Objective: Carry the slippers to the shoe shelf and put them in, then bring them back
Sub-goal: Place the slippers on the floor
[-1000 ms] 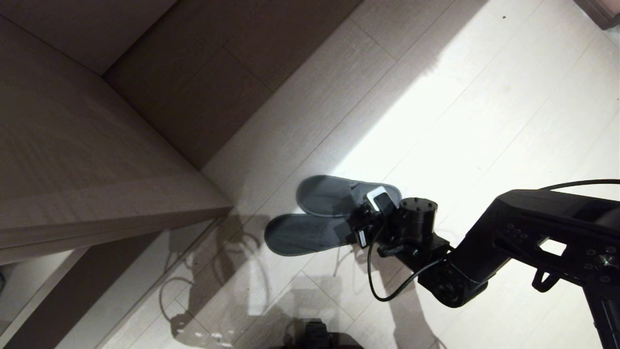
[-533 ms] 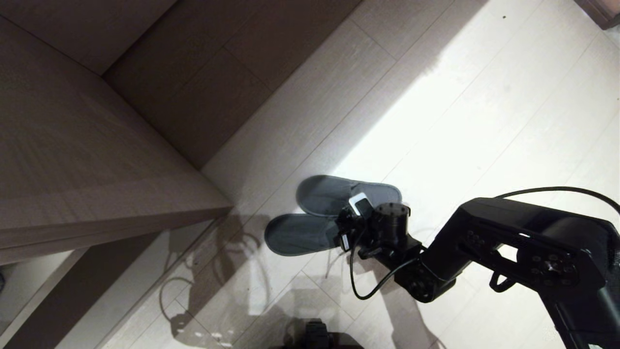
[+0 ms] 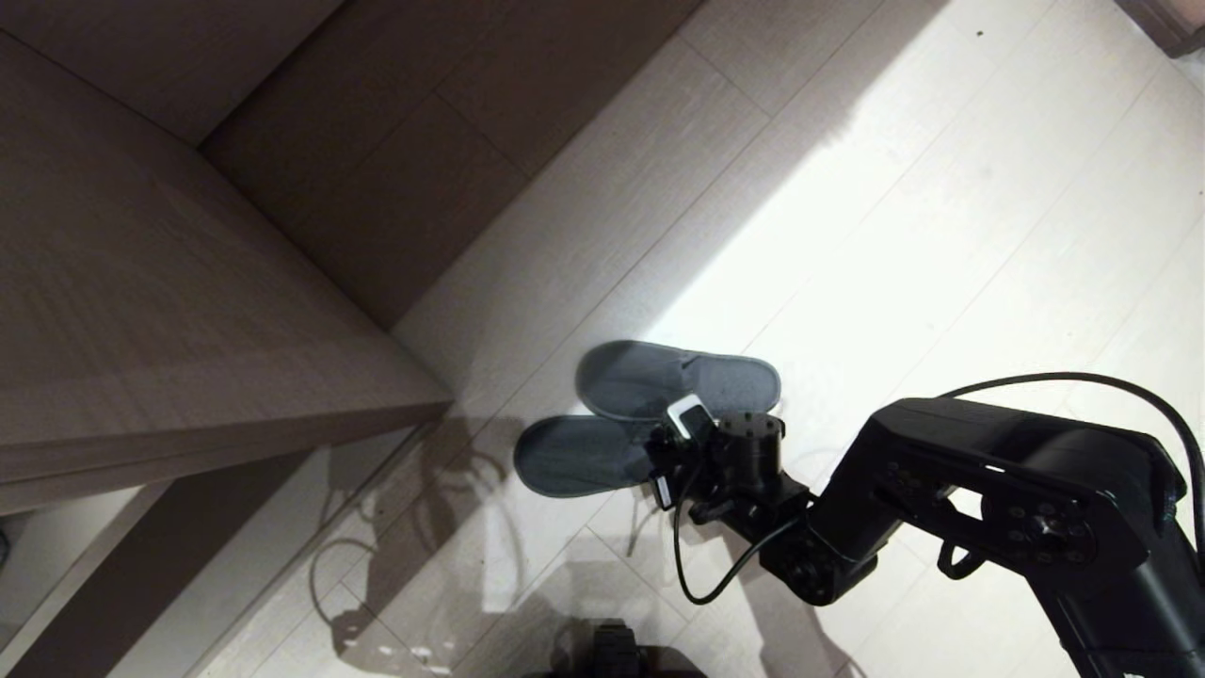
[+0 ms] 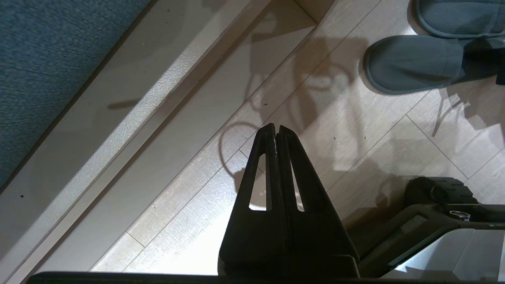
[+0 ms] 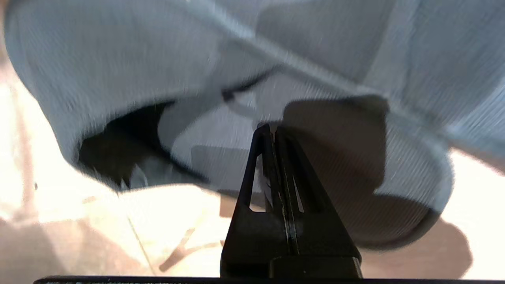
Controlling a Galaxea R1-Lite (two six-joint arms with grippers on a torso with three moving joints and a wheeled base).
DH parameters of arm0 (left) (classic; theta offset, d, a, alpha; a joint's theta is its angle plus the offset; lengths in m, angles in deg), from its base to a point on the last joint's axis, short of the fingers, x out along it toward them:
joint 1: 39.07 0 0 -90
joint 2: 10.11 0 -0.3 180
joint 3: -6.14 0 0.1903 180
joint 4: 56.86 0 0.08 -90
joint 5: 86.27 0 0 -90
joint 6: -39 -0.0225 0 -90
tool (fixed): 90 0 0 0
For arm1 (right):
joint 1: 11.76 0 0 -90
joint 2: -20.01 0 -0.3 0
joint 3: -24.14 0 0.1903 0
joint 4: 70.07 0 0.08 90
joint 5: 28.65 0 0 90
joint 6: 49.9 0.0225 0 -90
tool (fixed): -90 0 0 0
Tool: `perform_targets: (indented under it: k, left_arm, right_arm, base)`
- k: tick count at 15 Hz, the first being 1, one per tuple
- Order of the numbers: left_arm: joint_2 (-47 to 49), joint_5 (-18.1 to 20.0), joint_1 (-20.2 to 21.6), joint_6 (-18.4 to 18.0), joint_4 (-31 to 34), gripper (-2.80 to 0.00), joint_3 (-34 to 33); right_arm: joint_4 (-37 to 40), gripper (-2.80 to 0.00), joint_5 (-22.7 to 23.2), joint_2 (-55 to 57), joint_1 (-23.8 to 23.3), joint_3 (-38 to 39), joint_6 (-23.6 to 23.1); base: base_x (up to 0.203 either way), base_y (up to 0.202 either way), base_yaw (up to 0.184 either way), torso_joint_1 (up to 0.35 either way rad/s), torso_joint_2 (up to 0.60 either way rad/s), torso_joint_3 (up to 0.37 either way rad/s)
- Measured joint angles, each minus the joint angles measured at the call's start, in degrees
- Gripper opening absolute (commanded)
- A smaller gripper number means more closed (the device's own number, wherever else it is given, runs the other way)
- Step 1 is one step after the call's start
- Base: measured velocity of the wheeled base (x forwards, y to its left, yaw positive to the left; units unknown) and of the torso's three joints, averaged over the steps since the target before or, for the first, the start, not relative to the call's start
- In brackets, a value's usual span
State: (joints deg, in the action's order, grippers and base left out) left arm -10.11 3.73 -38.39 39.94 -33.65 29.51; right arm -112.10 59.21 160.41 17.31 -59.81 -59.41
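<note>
Where slippers [image 3: 650,414] lie, counter [image 3: 188,358] beside.

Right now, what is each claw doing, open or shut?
Left claw: shut, empty, over the floor.
Right claw: shut, at the slippers; a grip cannot be told.

This looks like a hotel room or a bedroom at home. The floor [image 3: 941,188] is pale wood-look plank, lit by a bright patch of light. A built-in unit [image 3: 188,311] in grey-beige wood laminate fills one side. A pair of thin grey cloth slippers [image 3: 650,410], hotel style, lies on the floor beside it. Blue-grey carpet [image 4: 47,63] shows past a pale sill.
</note>
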Motion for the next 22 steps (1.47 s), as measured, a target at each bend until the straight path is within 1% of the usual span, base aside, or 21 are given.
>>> perform_targets:
  k: [2,3,5,6,10,12,14,17,18,20,22]
  left_arm:
    - [0.00,0.00,0.00,0.02,0.00,-2.80,0.00]
    - [0.00,0.00,0.00,0.00,0.01,-2.80,0.00]
    - [0.00,0.02,0.00,-0.01,0.02,-2.80,0.00]
    - [0.00,0.00,0.00,0.00,0.02,-2.80,0.00]
    - [0.00,0.02,0.00,-0.01,0.00,-2.80,0.00]
    - [0.00,0.00,0.00,0.00,0.00,-2.80,0.00]
    - [0.00,0.00,-0.02,0.00,0.00,-2.80,0.00]
    - [0.00,0.00,0.00,0.00,0.00,-2.80,0.00]
    - [0.00,0.00,0.00,0.00,0.00,-2.80,0.00]
    - [0.00,0.00,0.00,0.00,0.01,-2.80,0.00]
    - [0.00,0.00,0.00,0.00,0.02,-2.80,0.00]
  right_arm:
    - [0.30,-2.80,-1.20,0.88,0.00,0.19,0.04]
    - [0.44,-2.80,-2.97,1.34,-0.02,0.22,0.08]
    - [0.09,-2.80,-7.96,2.13,0.05,0.38,0.60]
    - [-0.14,-2.80,-9.24,2.36,0.02,0.94,1.56]
    - [-0.25,-2.80,-10.05,2.52,0.33,6.15,5.37]
    - [0.66,-2.80,-11.31,2.19,1.90,8.53,8.98]
    - [1.13,-2.80,-14.72,2.22,2.46,7.65,11.30]
    - [2.39,-2.80,-22.42,3.22,2.86,3.42,14.69]
    - [2.45,-2.80,-24.14,3.54,2.79,2.10,16.24]
    - [3.71,-2.80,-25.31,3.96,2.39,0.73,18.77]
    - [4.74,-2.80,-26.61,4.29,1.22,-0.87,19.95]
  base:
    - [0.000,0.000,0.000,0.000,0.00,0.000]
    - [0.000,0.000,0.000,0.000,0.00,0.000]
    - [0.000,0.000,0.000,0.000,0.00,0.000]
    - [0.000,0.000,0.000,0.000,0.00,0.000]
    - [0.000,0.000,0.000,0.000,0.00,0.000]
    - [0.000,0.000,0.000,0.000,0.00,0.000]
    - [0.000,0.000,0.000,0.000,0.00,0.000]
    - [0.000,0.000,0.000,0.000,0.00,0.000]
    - [0.000,0.000,0.000,0.000,0.00,0.000]
    - [0.000,0.000,0.000,0.000,0.00,0.000]
    - [0.000,0.000,0.000,0.000,0.00,0.000]
